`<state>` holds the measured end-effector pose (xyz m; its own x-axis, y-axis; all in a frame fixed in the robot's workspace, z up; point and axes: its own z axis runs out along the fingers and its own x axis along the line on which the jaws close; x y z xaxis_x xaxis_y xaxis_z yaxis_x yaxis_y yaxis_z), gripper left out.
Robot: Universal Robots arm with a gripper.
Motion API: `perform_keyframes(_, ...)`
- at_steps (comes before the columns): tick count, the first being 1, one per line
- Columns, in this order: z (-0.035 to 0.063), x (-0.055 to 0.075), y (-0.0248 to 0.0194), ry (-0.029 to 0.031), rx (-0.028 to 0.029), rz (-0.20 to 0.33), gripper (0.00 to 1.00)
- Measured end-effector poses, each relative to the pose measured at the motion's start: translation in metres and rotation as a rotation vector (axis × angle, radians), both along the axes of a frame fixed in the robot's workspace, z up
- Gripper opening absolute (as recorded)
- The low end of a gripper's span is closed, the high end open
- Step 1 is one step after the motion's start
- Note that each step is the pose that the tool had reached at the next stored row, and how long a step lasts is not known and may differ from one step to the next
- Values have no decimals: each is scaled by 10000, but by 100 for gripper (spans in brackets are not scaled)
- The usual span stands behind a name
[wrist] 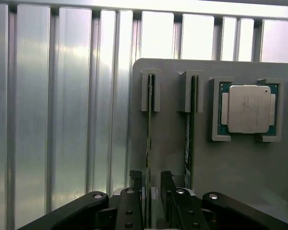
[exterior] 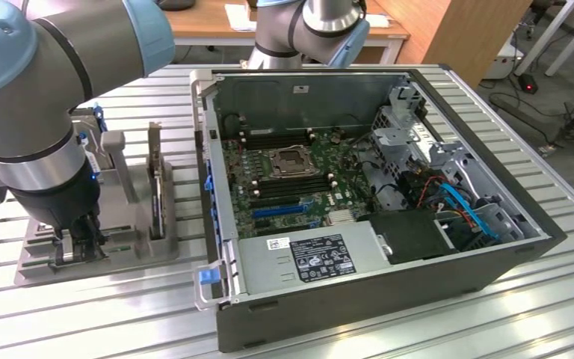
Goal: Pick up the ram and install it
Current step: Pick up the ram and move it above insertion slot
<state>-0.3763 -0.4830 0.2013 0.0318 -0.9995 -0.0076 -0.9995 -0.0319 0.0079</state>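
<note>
My exterior view looks down from above, fairly far, over case (exterior: 367, 307) and tray (exterior: 107, 263); my wrist view stares down, close, past the gripper (wrist: 151, 181) at that tray.

Labels in view, but no print is legible.
The power supply label (exterior: 317, 258), at six o'clock in the computer case (exterior: 367, 314), carries fine print and what may be certification marks; the processor (wrist: 248, 109) lid bears faint, unreadable engraving.
</note>
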Motion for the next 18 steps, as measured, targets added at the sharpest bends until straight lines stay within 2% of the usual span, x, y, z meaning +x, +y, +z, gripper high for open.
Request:
perform_keyframes(10,1,-1,-27,2,-2,1,29)
perform_keyframes(18,-18,-1,-30,3,-3,1,29)
